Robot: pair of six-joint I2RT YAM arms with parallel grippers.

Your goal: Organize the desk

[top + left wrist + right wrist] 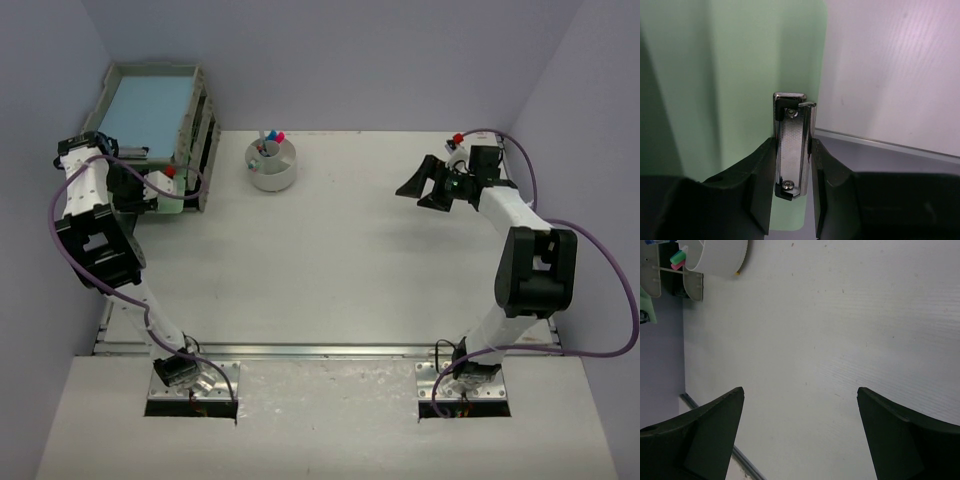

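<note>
The desk point(330, 270) lies under released right end effector point(800, 390); left end effector point(792, 145) grasps clipboard point(750, 75).

This was a robotics lab staged as an office. Plain lilac walls point(400, 60) boxed in a white desk point(340, 270), with the left arm point(95, 245) and right arm point(535, 265) bolted at its near edge. Stacked trays point(200, 130) and a pen cup point(275, 174) stood behind.

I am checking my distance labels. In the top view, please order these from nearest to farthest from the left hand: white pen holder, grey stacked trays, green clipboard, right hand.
1. Green clipboard: held in the left hand itself.
2. Grey stacked trays: just beside it, far left corner.
3. White pen holder: far side, near centre.
4. Right hand: open, far right.
</note>
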